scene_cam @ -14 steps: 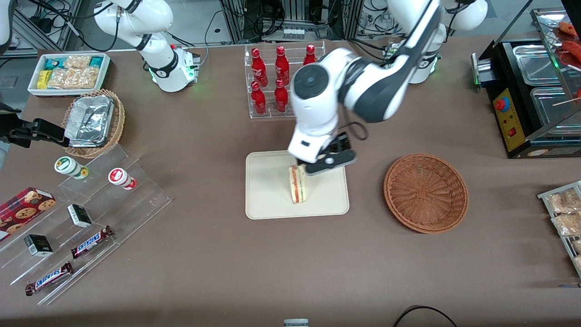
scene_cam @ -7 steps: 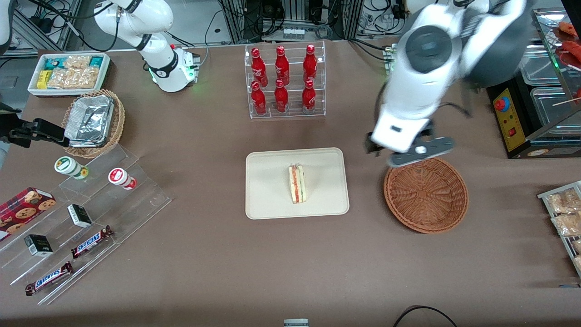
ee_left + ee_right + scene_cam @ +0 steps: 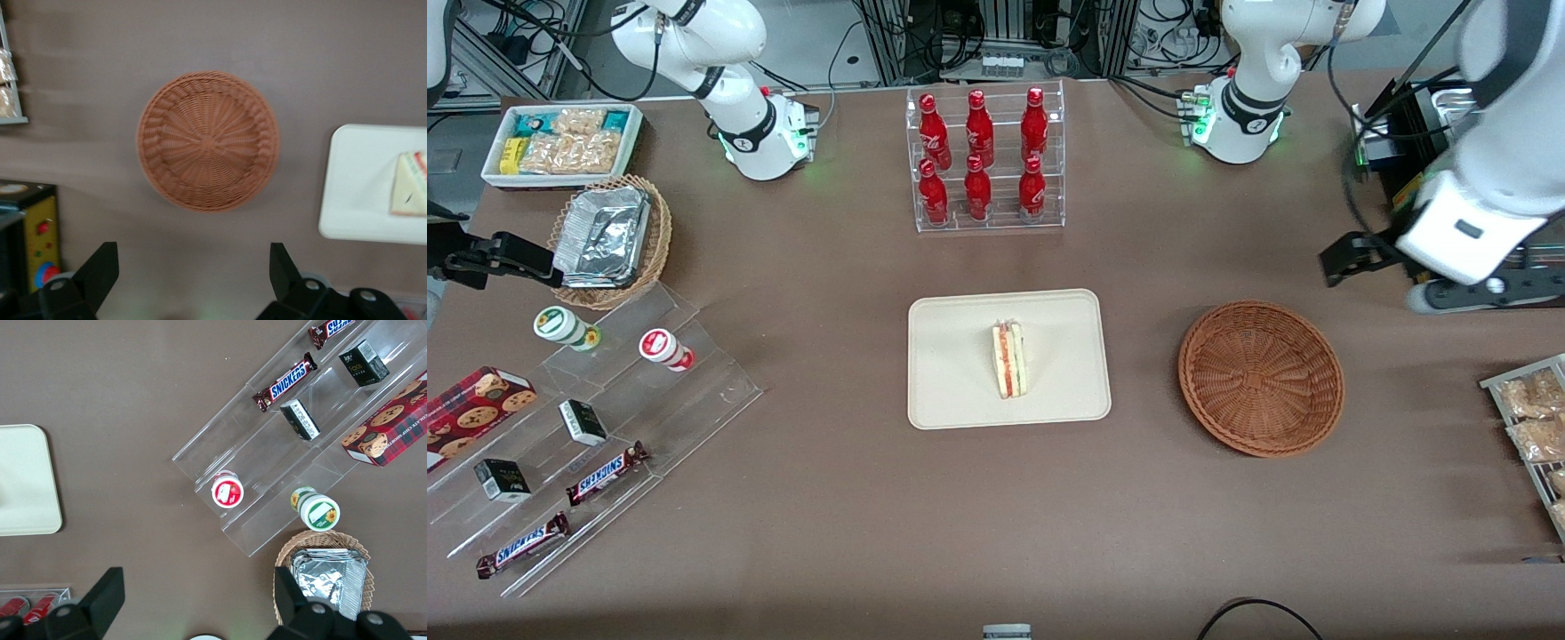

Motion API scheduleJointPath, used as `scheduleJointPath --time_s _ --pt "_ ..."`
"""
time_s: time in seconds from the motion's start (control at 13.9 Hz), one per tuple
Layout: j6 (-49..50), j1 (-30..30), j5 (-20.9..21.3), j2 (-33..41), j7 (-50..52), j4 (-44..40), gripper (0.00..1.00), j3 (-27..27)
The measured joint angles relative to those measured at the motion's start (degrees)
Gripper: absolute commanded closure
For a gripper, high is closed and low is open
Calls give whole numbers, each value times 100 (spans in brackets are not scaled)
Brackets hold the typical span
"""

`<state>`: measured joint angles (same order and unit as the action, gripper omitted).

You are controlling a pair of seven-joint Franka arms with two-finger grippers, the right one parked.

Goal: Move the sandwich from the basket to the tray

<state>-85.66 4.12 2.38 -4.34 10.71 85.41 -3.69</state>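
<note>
your sandwich (image 3: 1009,359) sits on the tray (image 3: 951,391). wicker basket (image 3: 1261,378) beside the tray holds nothing. gripper (image 3: 193,277) hangs above the basket, fingers spread, grasping nothing.

The front view looks steeply down from high above the whole brown surface (image 3: 854,533), taking in both arm bases. The left wrist view faces straight down, high above the basket (image 3: 208,141), past the gripper (image 3: 193,280) and its spread fingers (image 3: 100,267). With the front view it shares basket (image 3: 1261,379), tray (image 3: 960,391) and sandwich (image 3: 1009,360); the right wrist view shares the tray's edge (image 3: 27,480).
</note>
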Motion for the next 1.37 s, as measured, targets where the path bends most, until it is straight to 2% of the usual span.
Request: scheduleJointPath --time_s 0.29,0.86,1.15,1.37 --pt "63 -514 -18 194 -833 181 0 -10" --pt "-108 -203 -27 154 -814 -39 0 -89" --pt "-135 -206 -31 151 -398 -50 0 -43" --pt "-45 -206 -224 173 -392 -86 0 84"
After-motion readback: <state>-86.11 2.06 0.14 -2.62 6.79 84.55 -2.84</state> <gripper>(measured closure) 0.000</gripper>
